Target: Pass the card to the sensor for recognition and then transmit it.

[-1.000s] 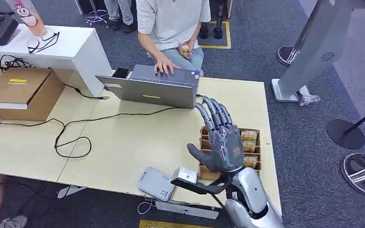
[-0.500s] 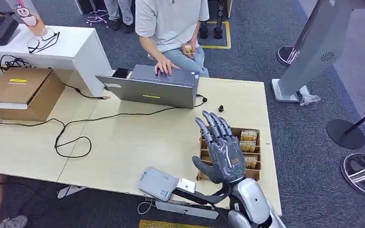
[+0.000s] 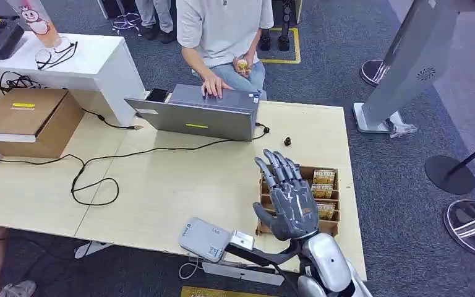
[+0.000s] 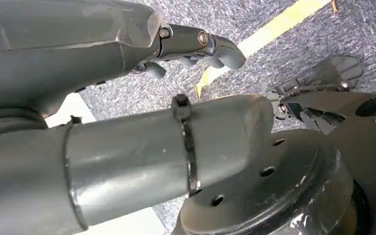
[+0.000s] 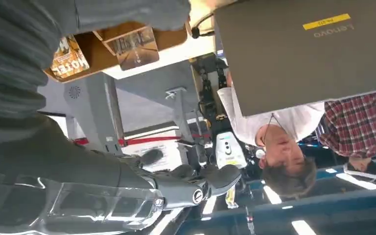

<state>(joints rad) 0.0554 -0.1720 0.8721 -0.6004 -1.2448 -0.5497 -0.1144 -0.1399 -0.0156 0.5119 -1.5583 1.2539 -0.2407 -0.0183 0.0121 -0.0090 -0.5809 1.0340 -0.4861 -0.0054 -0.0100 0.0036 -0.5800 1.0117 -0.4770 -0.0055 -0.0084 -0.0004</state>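
Right hand (image 3: 287,198) hovers spread over card box (image 3: 328,185); left hand (image 4: 186,46) open, holding nothing.

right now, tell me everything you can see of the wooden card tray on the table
The card tray is a shallow brown box, wood or cardboard by its look, split by crosswise dividers into rows. Yellow-printed cards stand in its rows on the right side. It sits flat near the table's right front corner. The right hand, fingers spread, hovers over its left part and hides it; it is not touching the tray.

Robot hand (image 5: 78,161) with fingers apart beside a card box (image 5: 122,41), laptop (image 5: 303,49) beyond.
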